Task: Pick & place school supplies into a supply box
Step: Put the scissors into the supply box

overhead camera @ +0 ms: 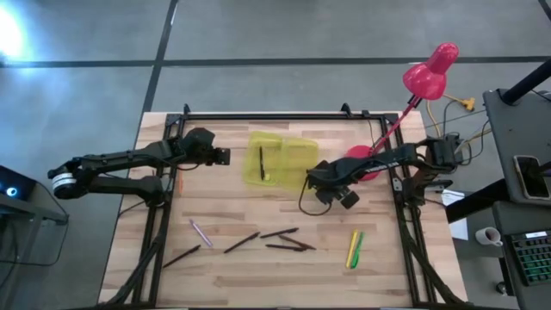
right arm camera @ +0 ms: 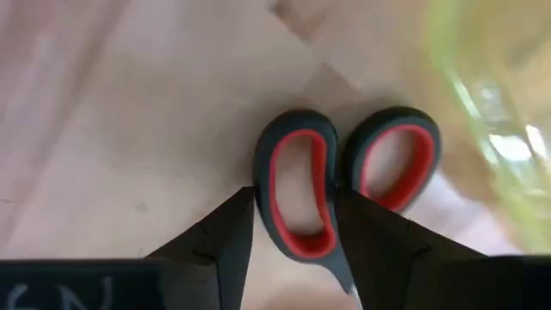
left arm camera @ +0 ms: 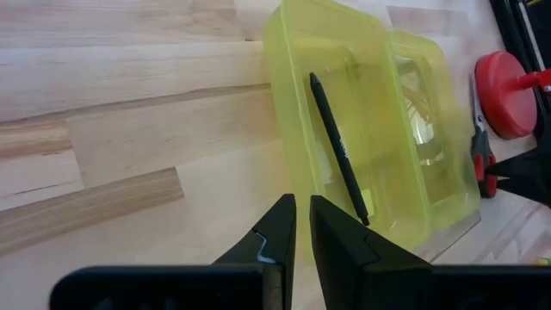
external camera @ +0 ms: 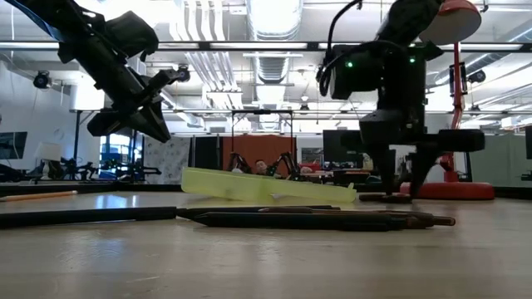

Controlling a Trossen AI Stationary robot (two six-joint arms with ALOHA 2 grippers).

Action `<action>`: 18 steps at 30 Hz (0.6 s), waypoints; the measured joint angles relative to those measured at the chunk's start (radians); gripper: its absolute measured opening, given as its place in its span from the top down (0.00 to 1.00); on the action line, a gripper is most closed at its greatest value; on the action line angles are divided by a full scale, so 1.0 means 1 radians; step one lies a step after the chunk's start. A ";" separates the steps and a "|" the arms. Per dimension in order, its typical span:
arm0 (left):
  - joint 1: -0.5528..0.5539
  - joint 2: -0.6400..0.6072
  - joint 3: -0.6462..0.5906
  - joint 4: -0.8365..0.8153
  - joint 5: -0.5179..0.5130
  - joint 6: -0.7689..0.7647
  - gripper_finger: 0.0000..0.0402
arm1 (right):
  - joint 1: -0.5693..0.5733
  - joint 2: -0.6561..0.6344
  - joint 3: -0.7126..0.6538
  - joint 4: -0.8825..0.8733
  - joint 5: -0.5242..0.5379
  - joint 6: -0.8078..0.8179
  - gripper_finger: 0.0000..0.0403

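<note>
Right hand (right arm camera: pixel 288 226) open, fingers straddling one loop of small red-and-black-handled scissors (right arm camera: pixel 344 176), flat on wooden surface (overhead camera: pixel 224 275) at frame centre-right, just beside translucent yellow-green plastic box (overhead camera: pixel 280 159). Risk: closing on loop edge, scissors pivoting or slipping. Pink lamp base (overhead camera: pixel 366 161) close behind, crowding approach. Left hand (left arm camera: pixel 301 226) closed, empty, left of box; one dark pen (left arm camera: pixel 337 148) inside.
</note>
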 joint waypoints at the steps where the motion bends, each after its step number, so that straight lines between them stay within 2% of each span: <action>1: 0.000 0.000 0.000 0.000 0.000 -0.008 0.94 | -0.001 0.000 0.012 -0.007 0.006 0.000 0.62; 6: 0.000 0.000 0.000 0.000 0.000 -0.029 0.94 | -0.002 -0.006 0.081 -0.038 0.009 0.003 0.61; 10: 0.000 0.000 0.000 0.001 0.000 -0.043 0.94 | -0.009 -0.017 0.118 -0.028 -0.058 0.002 0.59; 18: 0.000 0.000 0.000 0.006 0.000 -0.044 0.94 | -0.068 0.016 0.048 0.015 -0.087 -0.005 0.55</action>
